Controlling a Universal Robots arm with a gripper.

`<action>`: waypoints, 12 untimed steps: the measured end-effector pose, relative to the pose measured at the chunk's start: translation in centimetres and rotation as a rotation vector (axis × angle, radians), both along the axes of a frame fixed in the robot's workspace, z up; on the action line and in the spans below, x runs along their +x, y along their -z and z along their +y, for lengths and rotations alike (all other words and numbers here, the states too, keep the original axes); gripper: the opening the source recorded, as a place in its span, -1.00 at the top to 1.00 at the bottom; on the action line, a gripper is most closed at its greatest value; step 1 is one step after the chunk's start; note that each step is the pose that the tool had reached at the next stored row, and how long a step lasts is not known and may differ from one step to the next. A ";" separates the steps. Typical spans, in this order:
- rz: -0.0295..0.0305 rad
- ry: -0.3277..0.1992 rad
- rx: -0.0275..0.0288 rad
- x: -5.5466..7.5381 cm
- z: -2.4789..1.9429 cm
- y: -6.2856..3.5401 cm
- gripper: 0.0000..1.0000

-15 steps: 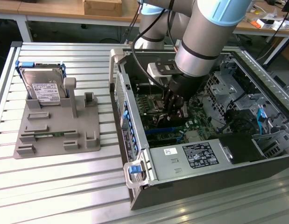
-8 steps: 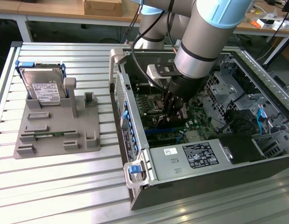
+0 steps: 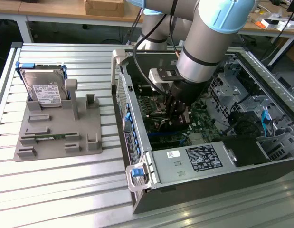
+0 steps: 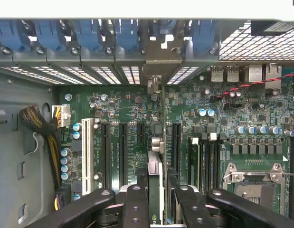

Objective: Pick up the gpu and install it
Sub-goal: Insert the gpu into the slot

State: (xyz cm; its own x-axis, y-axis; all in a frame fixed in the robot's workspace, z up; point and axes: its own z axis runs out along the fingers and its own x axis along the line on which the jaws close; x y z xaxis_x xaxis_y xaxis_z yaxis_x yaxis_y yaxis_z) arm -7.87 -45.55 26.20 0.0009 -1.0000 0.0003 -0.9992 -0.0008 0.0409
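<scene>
Claw (image 4: 156, 190) down inside open computer case (image 3: 137, 142), fingers closed on the gpu (image 4: 155, 164), card held edge-on, upright over motherboard (image 4: 232, 114) slots, bracket toward rear slot covers (image 4: 90, 35).

a ribbed metal table (image 3: 66, 190) carries everything. on it sit a grey parts holder (image 3: 59, 128) and an open computer case (image 3: 194, 156).
</scene>
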 end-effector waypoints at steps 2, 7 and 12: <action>-0.0002 0.000 0.0003 0.0 -0.02 0.03 0.47; 0.0000 0.000 0.0000 0.0 -0.03 0.30 0.47; -0.0001 0.023 0.0013 0.0 -0.02 0.31 0.47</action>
State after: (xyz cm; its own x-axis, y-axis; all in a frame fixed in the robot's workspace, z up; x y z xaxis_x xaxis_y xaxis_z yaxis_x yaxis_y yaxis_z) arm -7.87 -45.57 25.89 -0.0221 -0.9998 -0.0010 -0.9989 0.0220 0.0408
